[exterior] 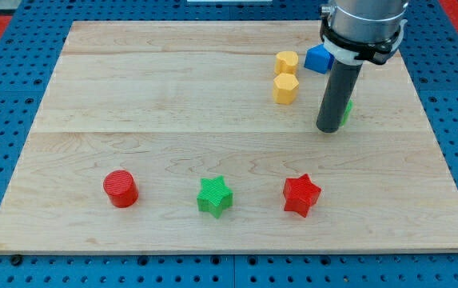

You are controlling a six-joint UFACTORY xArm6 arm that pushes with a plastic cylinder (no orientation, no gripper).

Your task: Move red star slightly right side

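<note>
Red star (pixel 301 195) sits well below my tip (pixel 329 128); no hand shows, state untellable.

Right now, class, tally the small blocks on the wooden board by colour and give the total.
Red: 2, the red cylinder block and red star block.
Green: 2, the green star block and a green block mostly hidden behind my tip.
Yellow: 2 blocks.
Blue: 2 blocks.
Total: 8.
</note>
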